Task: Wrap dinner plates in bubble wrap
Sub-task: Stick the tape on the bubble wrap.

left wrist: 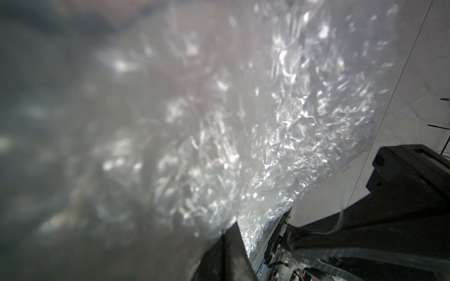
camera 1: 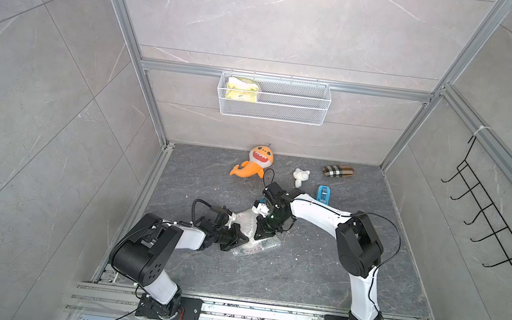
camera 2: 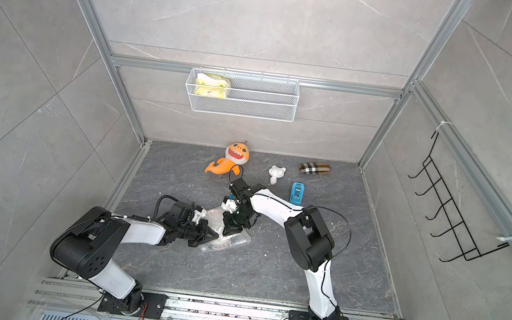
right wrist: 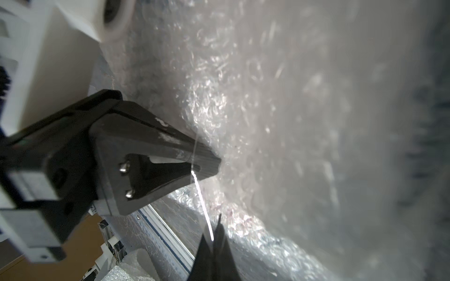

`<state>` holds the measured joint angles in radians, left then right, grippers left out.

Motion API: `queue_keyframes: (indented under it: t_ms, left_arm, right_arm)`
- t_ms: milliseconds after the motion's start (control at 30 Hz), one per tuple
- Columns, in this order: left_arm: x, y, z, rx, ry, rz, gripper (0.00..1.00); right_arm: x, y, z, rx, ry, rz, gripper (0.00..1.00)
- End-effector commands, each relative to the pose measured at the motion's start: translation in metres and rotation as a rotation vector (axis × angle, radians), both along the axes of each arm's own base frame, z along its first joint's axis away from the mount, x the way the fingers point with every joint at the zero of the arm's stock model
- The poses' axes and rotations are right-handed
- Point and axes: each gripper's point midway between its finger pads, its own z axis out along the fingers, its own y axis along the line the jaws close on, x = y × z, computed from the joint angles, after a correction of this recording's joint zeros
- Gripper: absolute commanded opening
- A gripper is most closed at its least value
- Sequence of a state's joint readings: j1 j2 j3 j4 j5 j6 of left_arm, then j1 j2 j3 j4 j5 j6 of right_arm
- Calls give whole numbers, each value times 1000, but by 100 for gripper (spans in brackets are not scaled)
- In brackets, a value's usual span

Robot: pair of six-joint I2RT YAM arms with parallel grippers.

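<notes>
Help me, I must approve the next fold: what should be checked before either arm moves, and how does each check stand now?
1. Left gripper shut on the bubble wrap: no, open.
2. Right gripper shut on the wrap's edge: no, open.
3. Grippers apart from each other: ok, though close.
4. Plate fully covered: cannot tell, hidden under crumpled film.
5. Orange shark toy and blue object clear of the wrap: ok.

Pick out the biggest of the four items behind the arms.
The orange shark plush, by the back wall; the white figurine, plaid case and blue object are all clearly smaller.
</notes>
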<state>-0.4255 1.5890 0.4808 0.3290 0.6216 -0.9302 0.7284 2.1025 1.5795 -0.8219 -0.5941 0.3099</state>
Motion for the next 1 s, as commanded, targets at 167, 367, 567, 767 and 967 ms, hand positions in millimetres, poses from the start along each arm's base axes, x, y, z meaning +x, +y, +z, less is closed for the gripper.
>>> queue_keyframes:
  t_ms: [167,367,567,767,967]
  left_arm:
    - [-26,29,-40,145,133,60,1]
    - [-26,29,-35,134,125,68,1]
    - [-26,28,-27,121,105,70,3]
    - [-24,29,-4,111,69,77,20]
    - [-9,28,32,92,-22,101,26]
  right_arm:
    - [-5,-2,-26,-103,69,-48,0]
    - [-10,-12,-46,-182,140,-91,0]
    - [-13,-15,-60,-234,203,-92,0]
    - [-18,-23,-70,-279,220,-90,0]
    - [-19,-28,-75,-297,213,-90,0]
